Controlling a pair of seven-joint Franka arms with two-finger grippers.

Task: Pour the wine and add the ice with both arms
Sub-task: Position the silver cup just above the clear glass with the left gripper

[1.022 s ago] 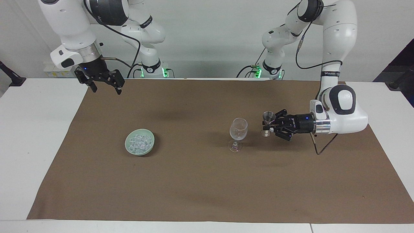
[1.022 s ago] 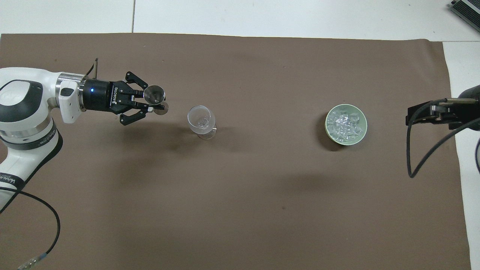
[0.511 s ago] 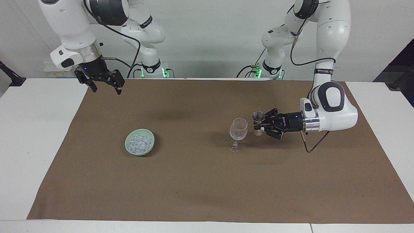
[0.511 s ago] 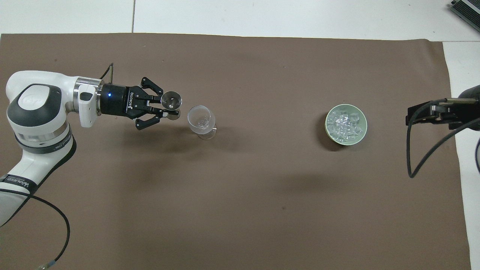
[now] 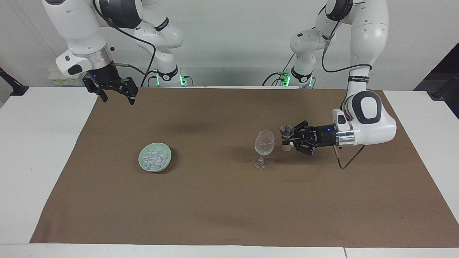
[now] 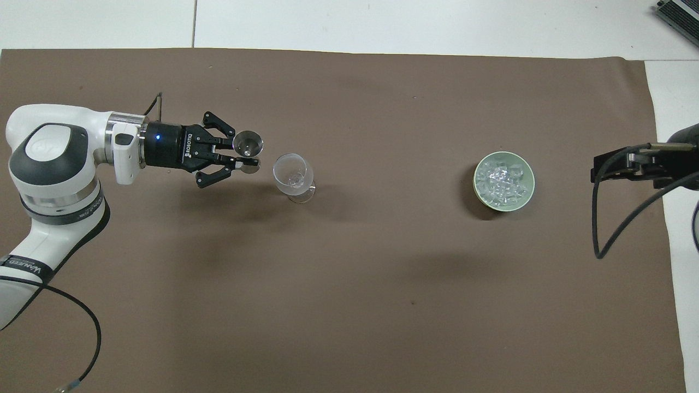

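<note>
A clear stemmed wine glass (image 5: 264, 143) (image 6: 293, 173) stands upright on the brown mat. Just beside it, toward the left arm's end, my left gripper (image 5: 291, 139) (image 6: 240, 155) reaches in level and is shut on the waist of a small metal jigger (image 5: 286, 131) (image 6: 248, 144). The jigger is upright, with a narrow gap to the glass. The wine is out of view. The ice (image 5: 154, 156) (image 6: 502, 180) is heaped in a pale green bowl (image 5: 155, 170) (image 6: 477, 192) toward the right arm's end. My right gripper (image 5: 118, 101) (image 6: 606, 166) waits open and raised over the mat's side edge.
The brown mat (image 5: 215, 208) covers most of the white table (image 5: 39, 150). A black cable (image 5: 344, 163) hangs from the left wrist to just above the mat. Another cable (image 6: 617, 218) loops under the right wrist.
The left gripper has carried the jigger toward the glass, closing most of the gap, then almost stopped. The right arm has not moved.
</note>
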